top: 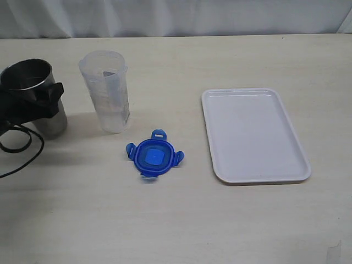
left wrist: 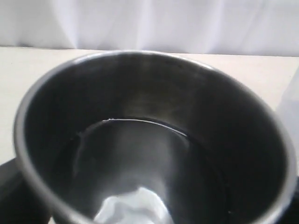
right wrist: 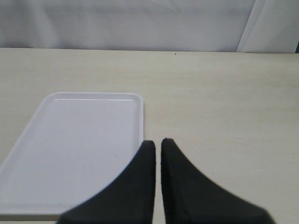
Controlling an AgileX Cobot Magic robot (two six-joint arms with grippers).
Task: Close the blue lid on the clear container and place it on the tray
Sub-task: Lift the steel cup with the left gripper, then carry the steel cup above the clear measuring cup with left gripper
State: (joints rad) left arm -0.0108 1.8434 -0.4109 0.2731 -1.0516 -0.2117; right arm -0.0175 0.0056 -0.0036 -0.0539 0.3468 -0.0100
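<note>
At the left edge: cup [top: 50, 122] stood upright with the left gripper [top: 34, 102] around its middle.
Left jaws: set on either side of the cup, holding it.
Container [top: 107, 93]: upright and open-topped, just beside the cup, toward the far edge of the bench [top: 220, 220].
Lid [top: 154, 156]: flat on the bench, off the container, near it on the front side, flaps spread.
Tray [top: 250, 132]: flat on the bench toward the right edge, well apart from the lid.
Right gripper [right wrist: 158, 143]: by the tray's rim, jaws drawn to a narrow slit, gripping nothing.
</note>
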